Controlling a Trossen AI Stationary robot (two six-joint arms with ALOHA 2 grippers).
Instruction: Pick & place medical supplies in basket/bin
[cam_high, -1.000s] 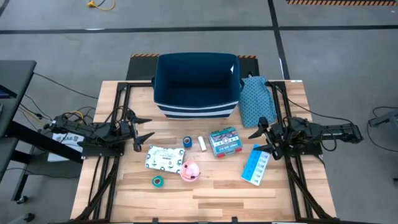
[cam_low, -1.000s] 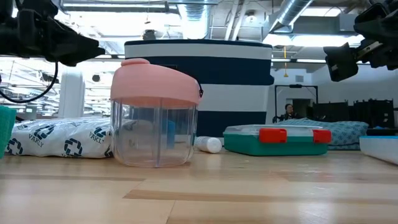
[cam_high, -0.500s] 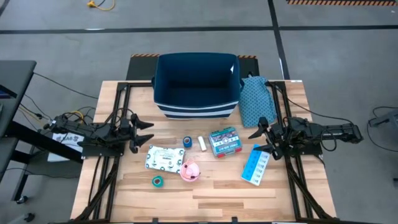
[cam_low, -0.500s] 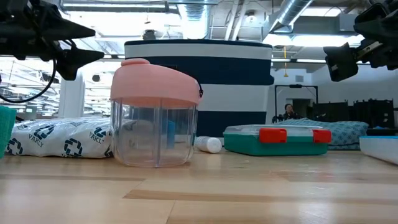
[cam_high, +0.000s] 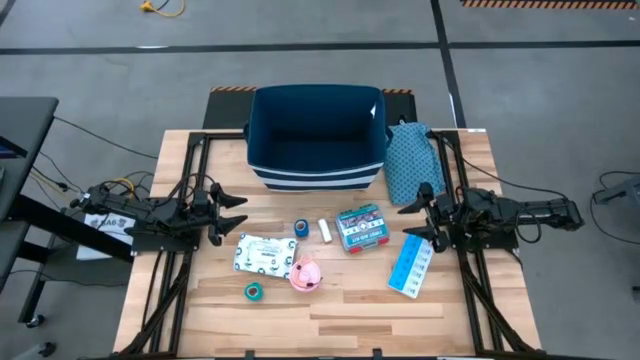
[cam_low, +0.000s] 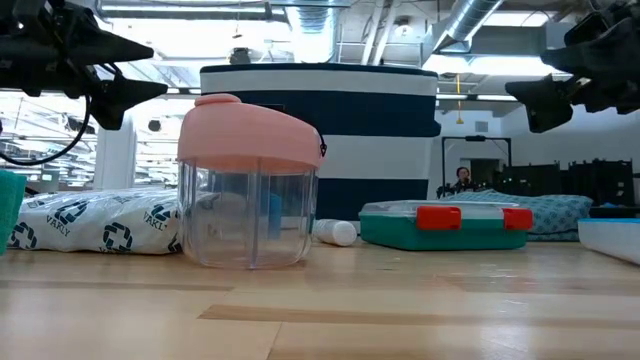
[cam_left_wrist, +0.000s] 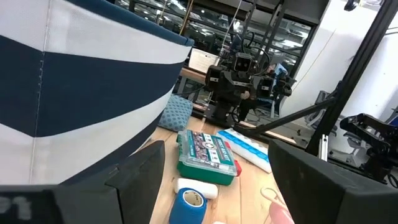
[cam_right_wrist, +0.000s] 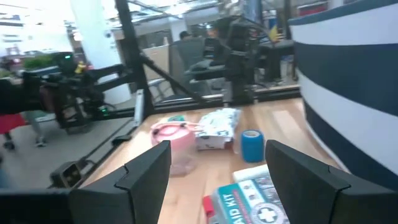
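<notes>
Grey concrete flooring surrounds a pale wooden tabletop (cam_high: 330, 305) where medical supplies lie scattered between two dark robot arms. At the far edge stands the large navy bin (cam_high: 316, 135) with white stripes near its base, nothing visible inside it from above, and a teal patterned cloth bag (cam_high: 408, 160) rests against its right side. The left end effector (cam_high: 233, 213) hovers over the left part of the tabletop with its fingers spread and nothing between them, just beside and to the left of the white flat packet with green print (cam_high: 262, 255). The right end effector (cam_high: 413, 220) hangs on the opposite side, likewise released and holding nothing, just above the far end of the light blue pill organiser (cam_high: 411, 265) and near the teal-and-red box (cam_high: 360, 227), which lies to its left. Between the arms, in front of the bin, sit a blue roll (cam_high: 301, 229) and a white tube (cam_high: 324, 230) side by side. Nearer the front edge, the pink-lidded clear container (cam_high: 305, 274) stands just beside the packet's right corner, and a green roll (cam_high: 253, 291) lies just in front of the packet. In the low view a seated person (cam_low: 463, 179) shows far off in the room beyond.
</notes>
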